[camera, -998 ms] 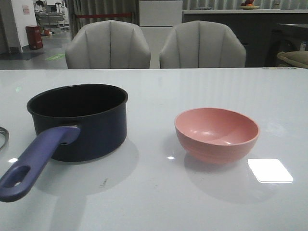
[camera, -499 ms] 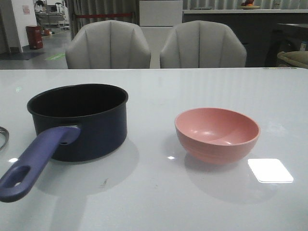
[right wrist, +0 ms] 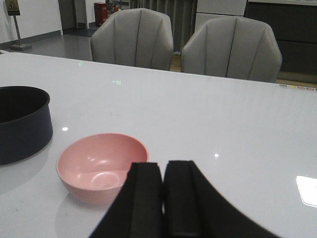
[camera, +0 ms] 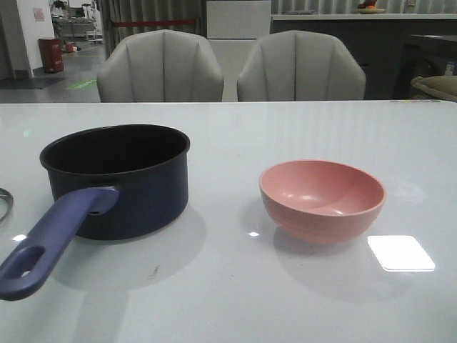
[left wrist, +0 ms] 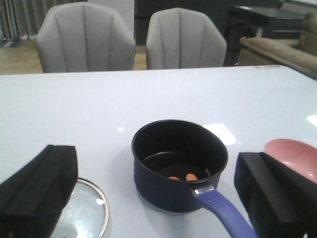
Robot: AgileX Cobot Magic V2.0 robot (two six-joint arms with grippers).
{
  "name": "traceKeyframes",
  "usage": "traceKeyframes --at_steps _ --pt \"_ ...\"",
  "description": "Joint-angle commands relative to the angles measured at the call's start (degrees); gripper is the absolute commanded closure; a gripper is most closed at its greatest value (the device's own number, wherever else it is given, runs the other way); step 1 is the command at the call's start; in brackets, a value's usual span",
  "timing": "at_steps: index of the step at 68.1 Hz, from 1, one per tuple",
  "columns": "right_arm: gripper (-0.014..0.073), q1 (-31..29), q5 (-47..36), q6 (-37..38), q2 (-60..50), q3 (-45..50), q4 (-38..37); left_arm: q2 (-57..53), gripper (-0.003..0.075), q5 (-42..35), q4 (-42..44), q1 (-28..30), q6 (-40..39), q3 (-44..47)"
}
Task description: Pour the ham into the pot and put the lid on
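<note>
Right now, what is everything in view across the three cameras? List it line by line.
pot: one, dark navy with purple-blue handle, table's left side.
ham: at least two orange slices, inside the pot.
lid: one, glass with metal rim, flat on the table left of the pot; knob not visible.
bowl: one, pink, empty, right of the pot.
table: one, glossy white.
chairs: two, grey, behind the table.
left gripper: black, open wide.
right gripper: black, fingers together, empty.

Navy pot [camera: 118,179] with purple-blue handle, pink bowl [camera: 322,199], seemingly orange ham [left wrist: 181,177].
</note>
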Motion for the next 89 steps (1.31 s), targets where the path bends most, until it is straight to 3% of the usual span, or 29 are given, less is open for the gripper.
traceKeyframes --at_steps 1,18,32,61,73,89 --pt "0.0445 -0.3 -5.0 -0.9 0.6 -1.6 -0.1 5.9 0.0029 -1.9 6.6 0.5 -4.6 -3.6" --pt "0.0445 -0.3 -5.0 -0.9 0.6 -1.6 -0.1 21.0 0.0029 2.8 8.0 3.0 -10.6 -10.2" --pt "0.0445 -0.3 -5.0 -0.9 0.6 -1.6 -0.1 35.7 0.0029 7.4 8.5 7.7 -10.6 -16.9" --pt "0.0445 -0.3 -5.0 -0.9 0.6 -1.6 -0.1 64.2 0.0029 23.0 0.3 19.3 -5.0 -36.8" --pt "0.0445 -0.3 -4.9 -0.9 0.6 -1.6 -0.1 73.0 0.0029 29.9 -2.0 20.3 1.4 -43.0" --pt "0.0445 -0.3 -4.9 -0.9 0.6 -1.6 -0.1 80.4 0.0029 32.4 -2.0 20.4 1.6 -48.7"
